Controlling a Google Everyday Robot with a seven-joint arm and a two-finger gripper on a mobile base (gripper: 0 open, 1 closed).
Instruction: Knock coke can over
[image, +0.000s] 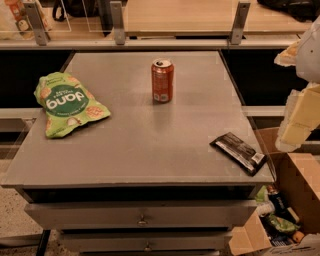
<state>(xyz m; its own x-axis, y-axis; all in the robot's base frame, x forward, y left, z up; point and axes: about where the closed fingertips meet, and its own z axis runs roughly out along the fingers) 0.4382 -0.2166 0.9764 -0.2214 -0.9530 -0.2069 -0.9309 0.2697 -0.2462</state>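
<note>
The coke can (162, 80) stands upright on the grey table (145, 145), toward the far middle of the top. It is red-orange with a silver top and pull tab. My gripper (296, 107) is at the right edge of the view, pale and yellowish, beyond the table's right side. It is well apart from the can, to the can's right and nearer to me, and touches nothing that I can see.
A green snack bag (67, 104) lies on the table's left part. A dark wrapped bar (238, 152) lies near the front right corner. A cardboard box (295, 200) with items stands on the floor at right. A railed shelf (175, 30) runs behind the table.
</note>
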